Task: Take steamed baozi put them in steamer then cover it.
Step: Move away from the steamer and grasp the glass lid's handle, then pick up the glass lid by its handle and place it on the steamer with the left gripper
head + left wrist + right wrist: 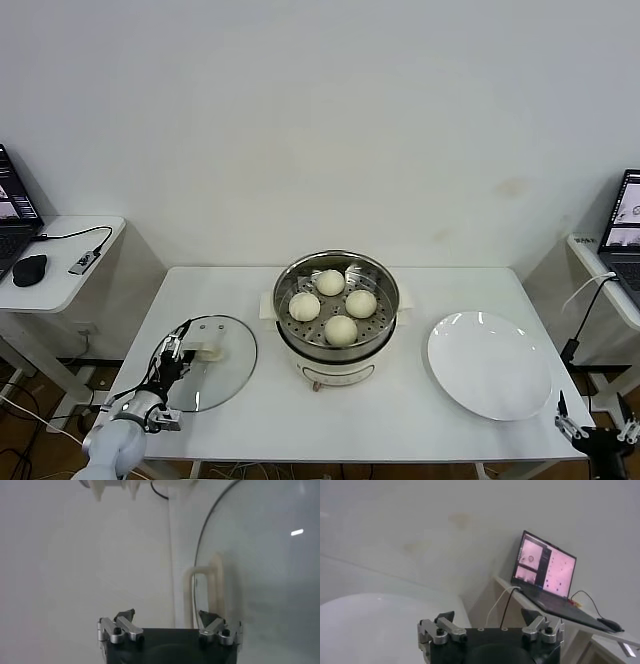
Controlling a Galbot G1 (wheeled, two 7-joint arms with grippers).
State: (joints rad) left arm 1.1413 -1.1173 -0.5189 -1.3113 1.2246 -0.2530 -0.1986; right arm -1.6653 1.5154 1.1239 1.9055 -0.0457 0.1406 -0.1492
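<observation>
Lifting round clear glass cover (208, 375) near counter (260, 420) left edge: rigid, slippery, breakable; probably safest by cream handle (204, 596). Left tool (170, 625) spread.

Left gripper (178, 352): open over the near-left part of the desk (250, 420), fingers at the cover's edge.
Cover (210, 375): flat on the desk, its cream handle just ahead of the left gripper.
Steamer (337, 320): well to that gripper's right, uncovered.
Steamed baozi (341, 329): four on the steamer's perforated tray.
White plate (490, 365): right of the steamer, just beside the right gripper.
Right gripper (590, 428): low at the desk's near-right corner, fingers apart.
</observation>
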